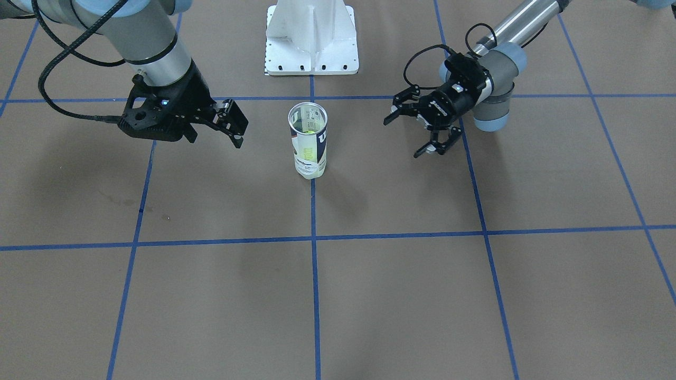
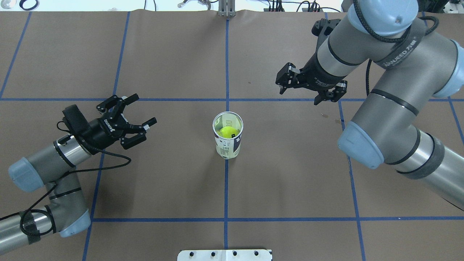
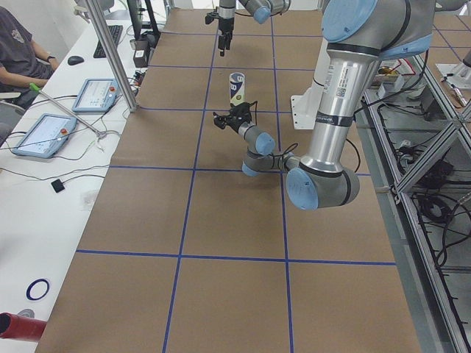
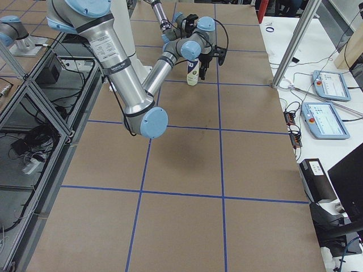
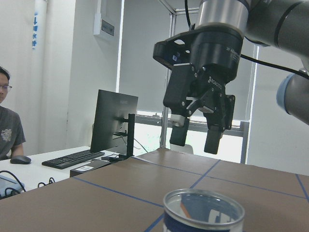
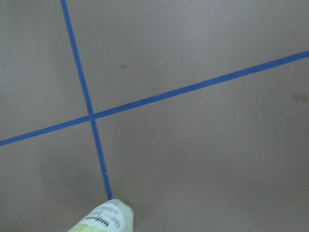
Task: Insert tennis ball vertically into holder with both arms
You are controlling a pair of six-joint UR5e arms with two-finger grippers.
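Holder stands upright mid-worktop on the blue centre line, mouth open upward, tennis ball sitting inside. Judged: thin clear plastic, light, smooth, likely to tip or dent. Grip across the labelled mid-body with a gentle squeeze, not at the rim. Ball looks fuzzy and springy. Left tool: fingers spread wide, empty, well apart from holder. Right tool: also spread open, empty, hanging above the worktop off holder's other side.

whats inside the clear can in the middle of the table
A yellow-green tennis ball sits inside the holder, visible through its open top. The holder's printed wall covers the lower part, so whether more balls lie beneath that one cannot be told.
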